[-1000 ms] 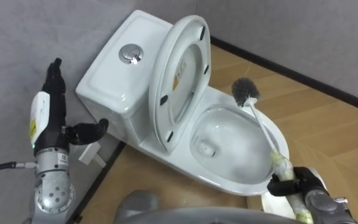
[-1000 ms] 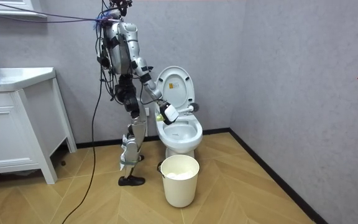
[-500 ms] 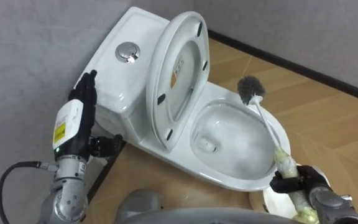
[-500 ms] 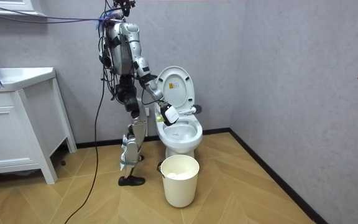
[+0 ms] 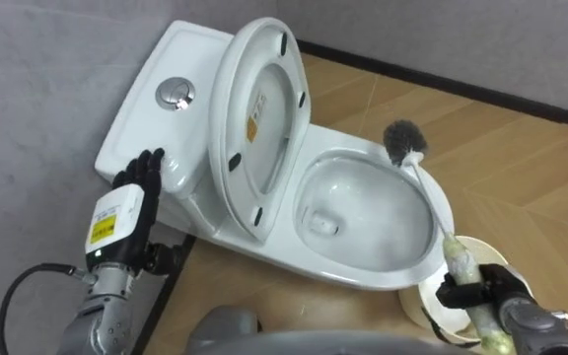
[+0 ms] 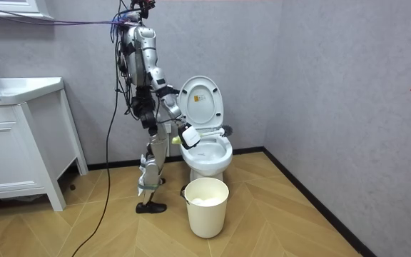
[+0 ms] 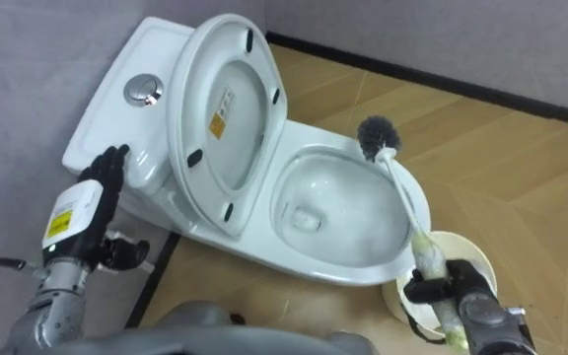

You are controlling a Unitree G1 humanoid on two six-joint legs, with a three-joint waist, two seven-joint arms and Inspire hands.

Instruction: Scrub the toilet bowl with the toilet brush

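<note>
The right hand (image 5: 473,293) sits at the lower right of the eye views, its dark fingers curled tightly round the pale grip of the toilet brush (image 5: 429,194). From that hand the thin shaft slants up and away over the right-hand rim of the toilet (image 5: 353,273), and the grey bristle head is at the far rim of the bowl, above the edge rather than down in the water. The seat (image 5: 254,108) stands raised against the cistern (image 5: 200,64). The left hand (image 5: 126,212) is beside the cistern's near corner, fingers straight and holding nothing; whether they touch the porcelain cannot be told. A white bucket (image 6: 207,205) stands on the floor just below the right hand. In the room view the robot stands upright at the toilet's side, on the room view's left.
</note>
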